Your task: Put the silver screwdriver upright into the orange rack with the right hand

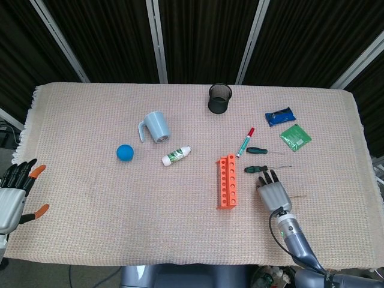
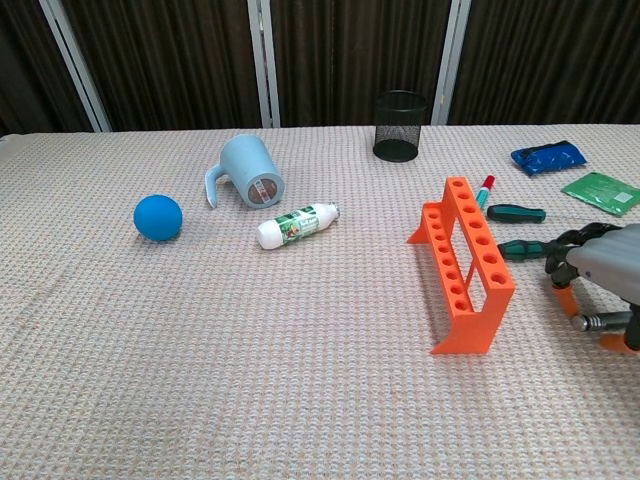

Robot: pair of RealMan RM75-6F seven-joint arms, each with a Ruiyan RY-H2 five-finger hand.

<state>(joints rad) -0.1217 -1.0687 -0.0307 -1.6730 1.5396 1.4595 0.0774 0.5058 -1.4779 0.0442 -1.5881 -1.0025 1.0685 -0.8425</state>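
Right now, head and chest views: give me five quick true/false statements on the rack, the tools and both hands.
1. The orange rack stands empty. True.
2. The silver screwdriver lies flat under the right hand. True.
3. The blue ball lies right of the rack. False: it lies well to its left.
4. The light blue mug stands upright. False: it lies on its side.
5. The left hand holds a green-handled screwdriver. False: it holds nothing, off the table's left edge; both green-handled screwdrivers lie near the rack.
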